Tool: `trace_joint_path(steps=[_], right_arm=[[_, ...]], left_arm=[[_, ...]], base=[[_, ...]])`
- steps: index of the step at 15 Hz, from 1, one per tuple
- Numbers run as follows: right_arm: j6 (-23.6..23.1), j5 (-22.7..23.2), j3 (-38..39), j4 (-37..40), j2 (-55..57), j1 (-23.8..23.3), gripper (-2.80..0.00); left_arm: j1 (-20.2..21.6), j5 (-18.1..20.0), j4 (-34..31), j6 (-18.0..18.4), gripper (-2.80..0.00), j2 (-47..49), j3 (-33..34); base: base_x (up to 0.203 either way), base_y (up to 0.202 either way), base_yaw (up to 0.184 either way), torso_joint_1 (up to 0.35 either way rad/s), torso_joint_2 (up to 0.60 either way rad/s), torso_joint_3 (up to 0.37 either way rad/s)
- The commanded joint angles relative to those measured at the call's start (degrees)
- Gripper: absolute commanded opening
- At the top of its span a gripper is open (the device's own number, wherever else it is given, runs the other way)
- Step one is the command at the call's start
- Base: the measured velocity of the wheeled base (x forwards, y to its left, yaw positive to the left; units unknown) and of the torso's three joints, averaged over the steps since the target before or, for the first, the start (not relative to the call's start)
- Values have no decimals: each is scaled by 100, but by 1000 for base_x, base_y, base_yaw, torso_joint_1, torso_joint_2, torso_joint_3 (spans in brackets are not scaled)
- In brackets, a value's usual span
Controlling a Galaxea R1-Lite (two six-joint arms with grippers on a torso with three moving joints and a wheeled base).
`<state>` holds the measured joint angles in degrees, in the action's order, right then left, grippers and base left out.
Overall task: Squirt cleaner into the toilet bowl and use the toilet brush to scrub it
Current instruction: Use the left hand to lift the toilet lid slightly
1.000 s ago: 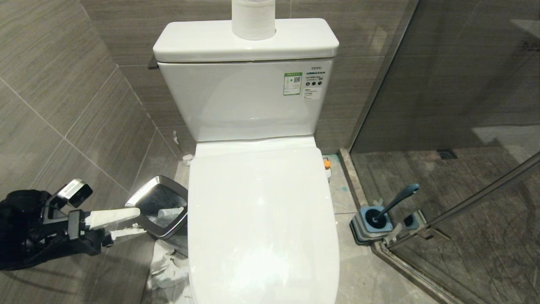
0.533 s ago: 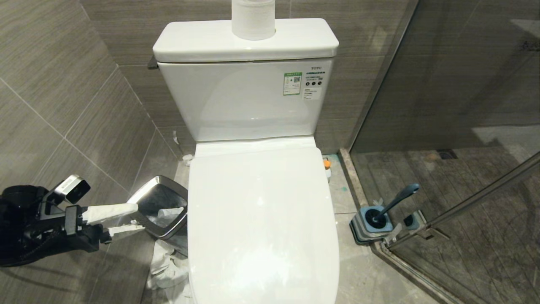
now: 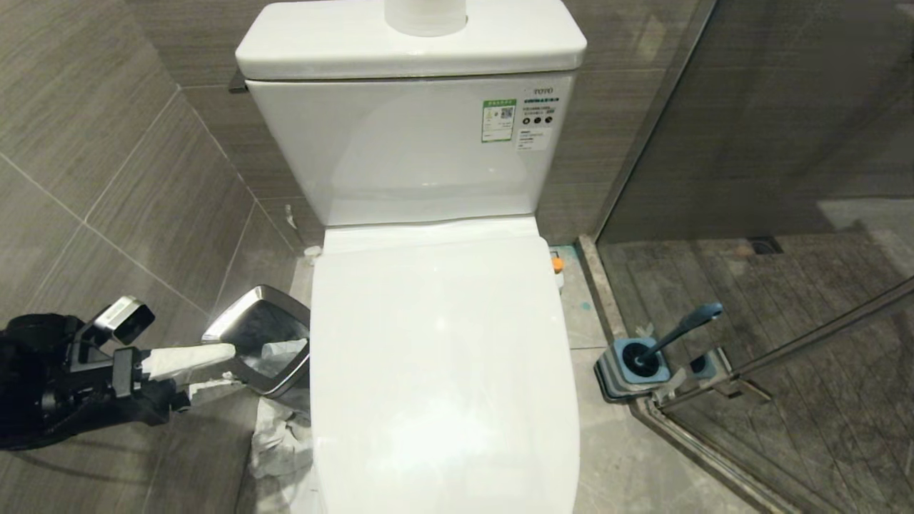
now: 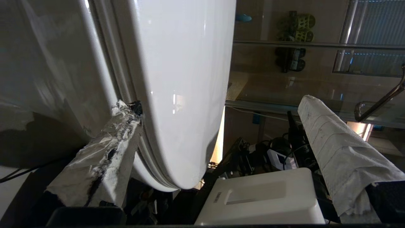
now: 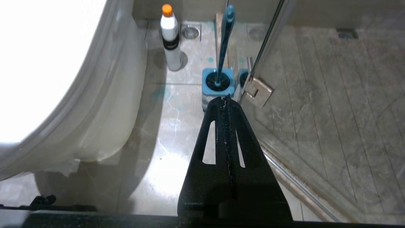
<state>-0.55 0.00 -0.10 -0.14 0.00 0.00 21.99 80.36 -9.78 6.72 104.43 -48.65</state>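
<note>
The toilet's white lid [image 3: 443,371] lies shut over the toilet bowl, so the inside is hidden; the bowl's outer wall [image 5: 104,126] shows in the right wrist view. The cleaner [image 5: 171,38] stands on the floor right of the toilet; only its orange cap [image 3: 556,264] peeks out in the head view. The toilet brush [image 3: 682,328] stands in its blue-grey holder [image 3: 635,364] by the glass door. My left gripper [image 3: 235,366], fingers wrapped in white paper, is open and empty, left of the toilet at seat height. My right gripper [image 5: 225,98] is shut on nothing, pointing at the holder [image 5: 218,82].
A silver-rimmed waste bin [image 3: 235,325] stands between the left gripper and the toilet, with crumpled paper [image 3: 278,442] on the floor beside it. A paper roll [image 3: 426,18] sits on the tank. The glass shower partition [image 3: 750,143] closes the right side; a tiled wall [image 3: 107,178] closes the left.
The camera has moved: the whole scene has shifted upward and looks slightly nearer. The left gripper stays open beside the bin, and the lid, brush and cleaner keep their places.
</note>
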Motion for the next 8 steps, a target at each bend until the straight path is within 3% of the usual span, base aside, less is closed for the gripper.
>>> trace_joint_path(steps=[1, 4, 8], right_arm=[[-7, 0, 1, -3, 0, 0, -280], [-7, 0, 1, -3, 0, 0, -280], [-7, 0, 1, -3, 0, 0, -280]], left_arm=[[7, 41, -7, 5, 0, 75, -13], [16, 49, -7, 24, 0, 98, -3], [141, 341, 5, 150, 0, 36, 379]], base=[[0, 0, 0, -2, 7, -202], [0, 0, 0, 2, 3, -185], [0, 0, 0, 3, 3, -42]])
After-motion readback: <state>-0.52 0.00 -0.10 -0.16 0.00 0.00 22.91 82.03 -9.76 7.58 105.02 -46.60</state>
